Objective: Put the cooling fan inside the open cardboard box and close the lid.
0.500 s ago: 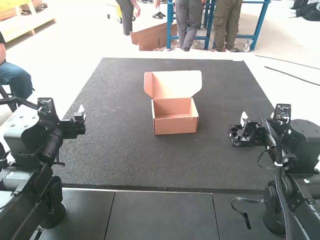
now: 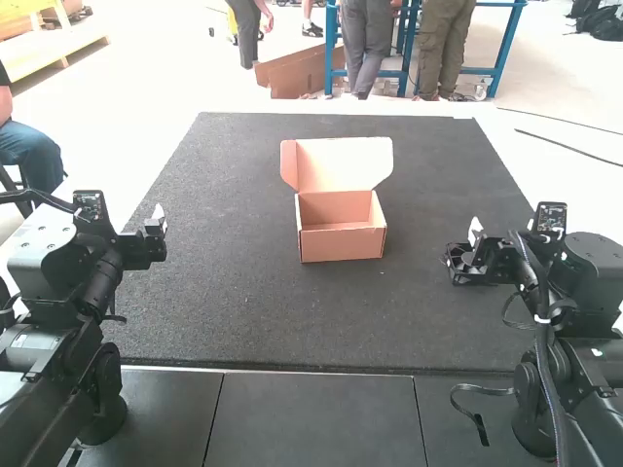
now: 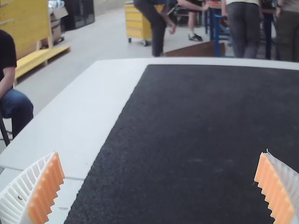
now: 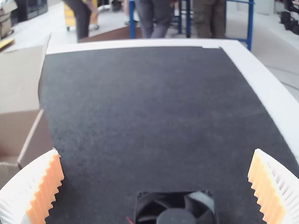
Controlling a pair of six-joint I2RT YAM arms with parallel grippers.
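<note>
Between the wide-spread fingers of my right gripper (image 4: 154, 161) lies the cooling fan (image 4: 175, 207), on the black mat (image 2: 243, 292) near its right side, not yet gripped. I judge the task is at its first step: lower, close on the fan's frame, then lift. The cardboard box (image 2: 341, 229) sits mid-mat, well apart, with bare mat between us. Its lid (image 2: 336, 163) stands up at the far side, so I should come in from above. My left gripper (image 3: 156, 163) hangs at the mat's left edge, fully open and holding nothing.
</note>
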